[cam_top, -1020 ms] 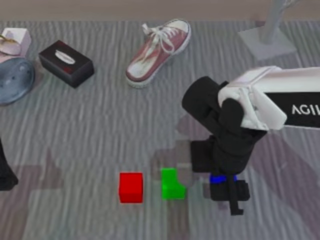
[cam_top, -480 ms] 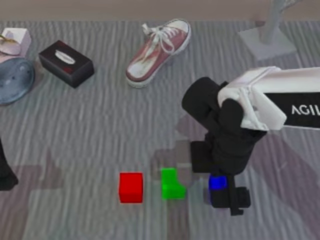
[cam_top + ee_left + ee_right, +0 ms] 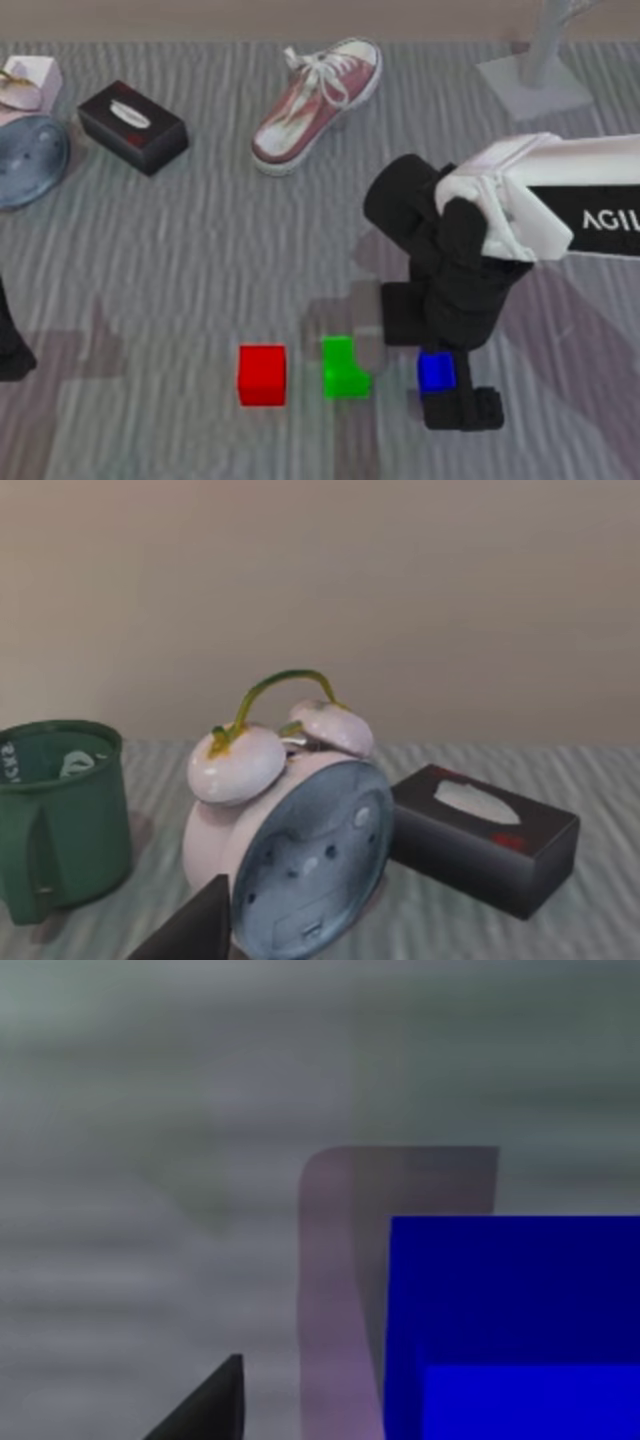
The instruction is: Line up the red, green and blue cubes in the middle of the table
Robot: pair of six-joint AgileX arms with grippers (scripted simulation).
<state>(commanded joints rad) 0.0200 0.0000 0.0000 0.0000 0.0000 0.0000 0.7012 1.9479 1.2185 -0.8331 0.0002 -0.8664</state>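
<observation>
Just right of the green cube (image 3: 345, 368) and red cube (image 3: 262, 375) on the worktop (image 3: 200, 260), the right pincer (image 3: 448, 385) stands spread around the blue cube (image 3: 435, 371), so lifting away carelessly could nudge it out of line.

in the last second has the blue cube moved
Cannot tell: more of the blue cube shows now, right of the unmoved green cube, but mainly because the right gripper has opened, its near finger moving toward the near edge, uncovering it.

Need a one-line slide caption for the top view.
Right gripper over the blue cube, right of the green cube and red cube.
</observation>
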